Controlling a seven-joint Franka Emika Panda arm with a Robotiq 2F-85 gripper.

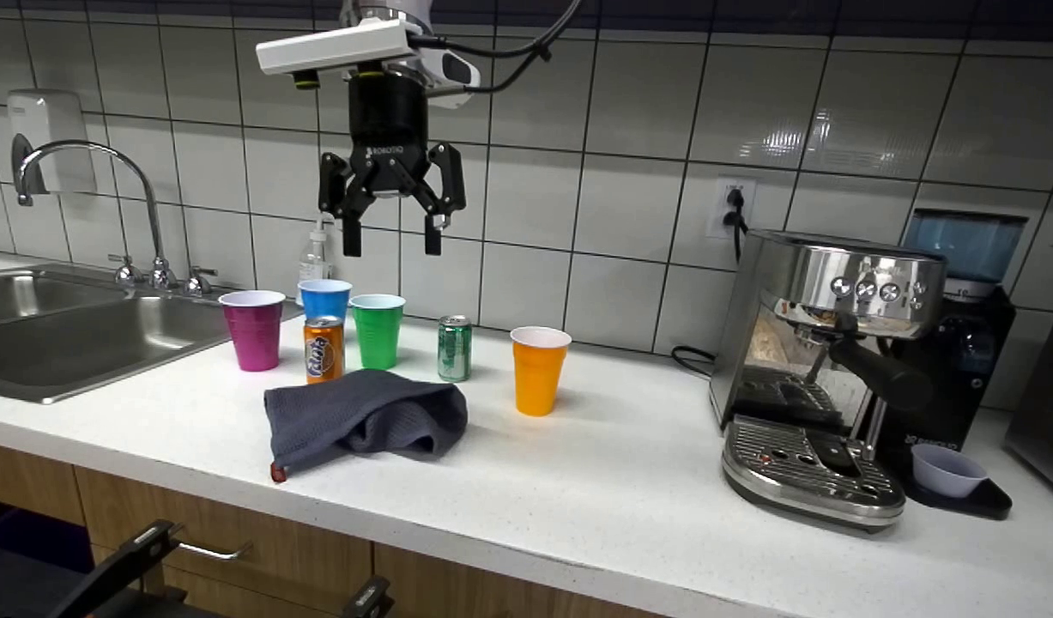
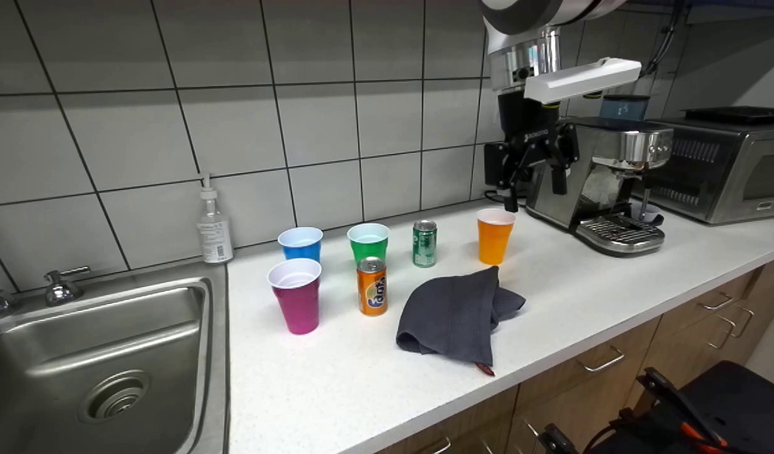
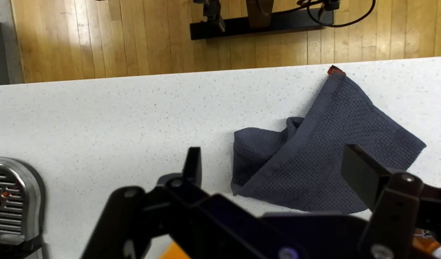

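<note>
From here the fingers hang apart, holding nothing, above the desk. In an exterior view, the dark grey cloth lies at their six o'clock, untouched; I'd say nothing's lifted yet. It's rumpled, waffle-textured, folded over itself, a red tag at one corner. The orange cup stands at four o'clock.

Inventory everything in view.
cups: four; purple, blue, green, orange; counter
cans: two; orange, green; by cups
cloth: one, dark grey, counter
sink, tap: one each, silver, counter
pump bottle: one, clear, by sink
dispenser, outlet: one each, white, wall
coffee machine: one, silver, counter
grinder: one, black, beside coffee machine
bowl: one, pale, by grinder
oven: one, grey, counter
drawers: several, brown, under counter
gear: unclear, black, before counter
gripper: one, black, above counter
arm: one, white, above gripper
</note>
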